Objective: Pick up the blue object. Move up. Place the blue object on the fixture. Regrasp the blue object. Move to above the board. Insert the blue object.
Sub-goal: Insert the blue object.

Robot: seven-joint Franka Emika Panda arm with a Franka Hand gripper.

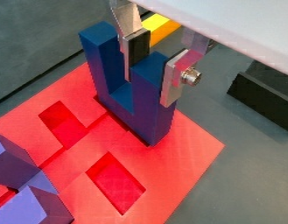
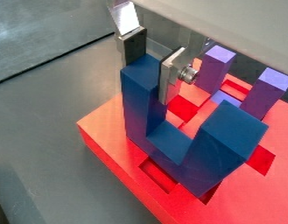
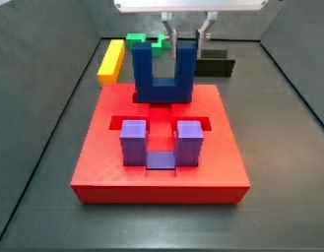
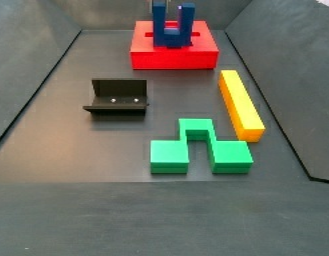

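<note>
Step in hand: you are at the insert, the last step (my reading, from how low the piece sits).
Yellow bar (image 3: 113,59): at your far left in a side view, lying on the floor off the board's 11 o'clock corner.
Purple block (image 3: 157,140): already seated prongs-up, toward the board's 6 o'clock edge.
Blue object (image 3: 165,71): upright with prongs up, its base on or in the board (image 3: 98,162) toward 12 o'clock; whether it is fully seated you cannot tell.
Gripper (image 1: 157,60): directly above the board, silver fingers (image 1: 175,77) clamped on one prong of the blue object (pads either side, seen in both wrist views).
Fixture (image 4: 116,97): vacant on the floor, well apart from the board.
Next move: press straight down until the base bottoms out, then release and lift clear without tilting the prongs.
</note>
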